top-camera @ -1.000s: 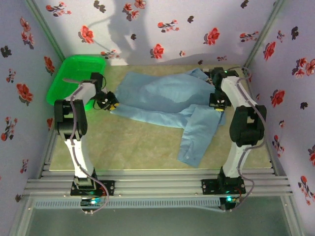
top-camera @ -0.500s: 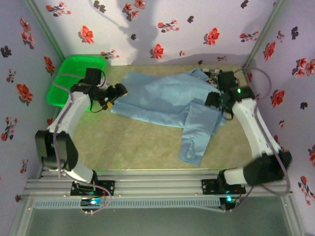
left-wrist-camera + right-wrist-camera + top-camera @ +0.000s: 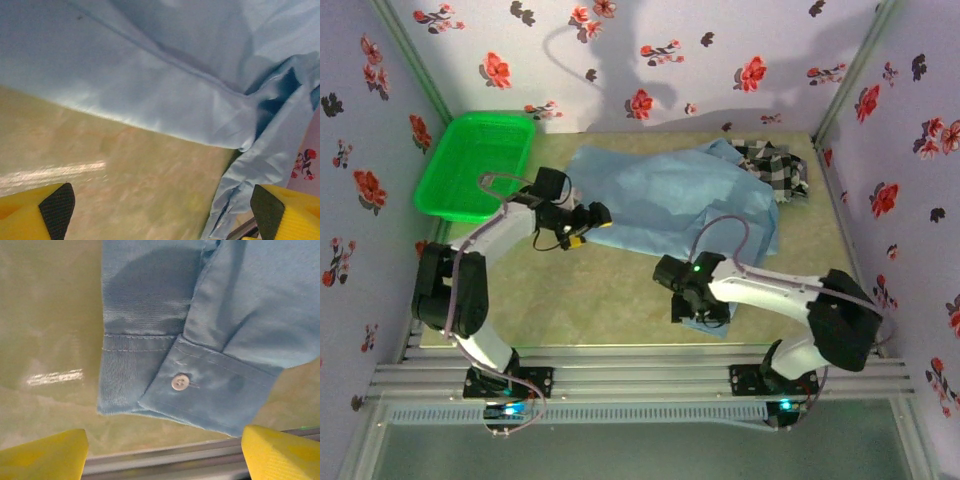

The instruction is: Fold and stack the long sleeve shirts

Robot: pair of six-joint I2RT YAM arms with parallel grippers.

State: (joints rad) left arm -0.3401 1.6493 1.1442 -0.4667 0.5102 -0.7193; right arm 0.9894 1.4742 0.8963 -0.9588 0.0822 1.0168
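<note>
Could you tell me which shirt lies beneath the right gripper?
The light blue shirt, its buttoned cuff under the right gripper; the checked shirt lies farther back.

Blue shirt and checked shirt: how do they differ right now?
Blue shirt is plain light blue; checked shirt is black-and-white. Blue shirt lies spread wide across the table; checked shirt is bunched small at the far right corner. Both are on the table, not yet folded.
</note>
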